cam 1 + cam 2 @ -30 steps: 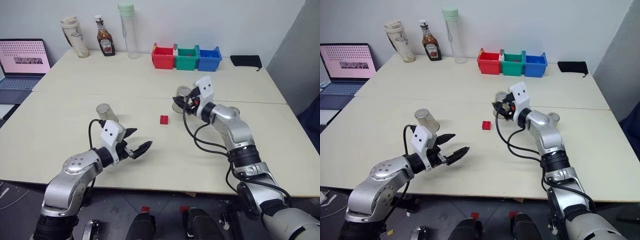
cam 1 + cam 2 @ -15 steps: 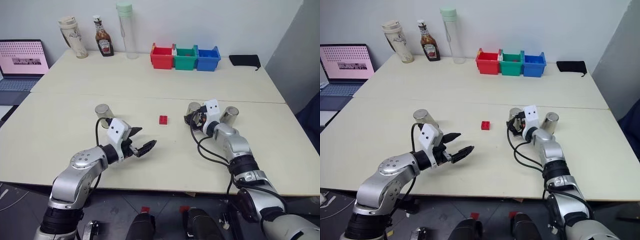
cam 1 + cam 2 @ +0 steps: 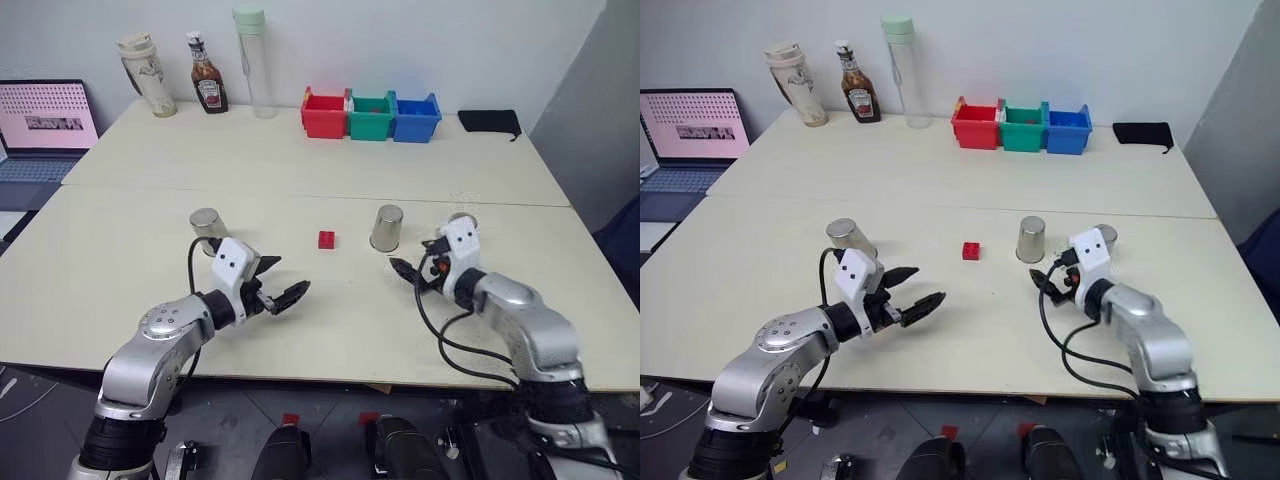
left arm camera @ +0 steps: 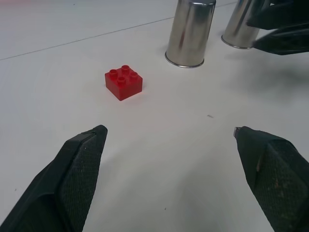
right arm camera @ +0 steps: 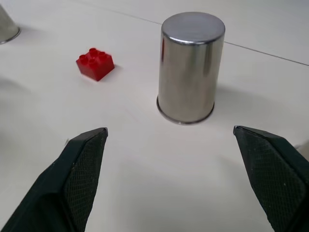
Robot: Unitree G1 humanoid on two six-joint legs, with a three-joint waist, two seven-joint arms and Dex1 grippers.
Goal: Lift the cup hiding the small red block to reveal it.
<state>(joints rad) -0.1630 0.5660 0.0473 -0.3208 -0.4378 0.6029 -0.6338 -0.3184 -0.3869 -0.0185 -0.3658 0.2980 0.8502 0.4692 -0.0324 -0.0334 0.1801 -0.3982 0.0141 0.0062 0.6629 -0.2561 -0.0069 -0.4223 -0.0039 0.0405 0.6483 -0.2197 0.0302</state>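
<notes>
The tiny bright red studded plastic brick (image 3: 327, 239) lies uncovered on my cream desk (image 3: 300, 170), beside an upturned shiny steel tumbler (image 3: 386, 228). My right end effector (image 3: 415, 274) and left end effector (image 3: 279, 281) hover nearby, fingers spread, empty.

A pale cream table (image 3: 300, 165) (two tops butted together, seam visible) stands against a plain white wall (image 3: 420, 40); dark floor (image 3: 30, 400) shows beneath its near edge.
</notes>
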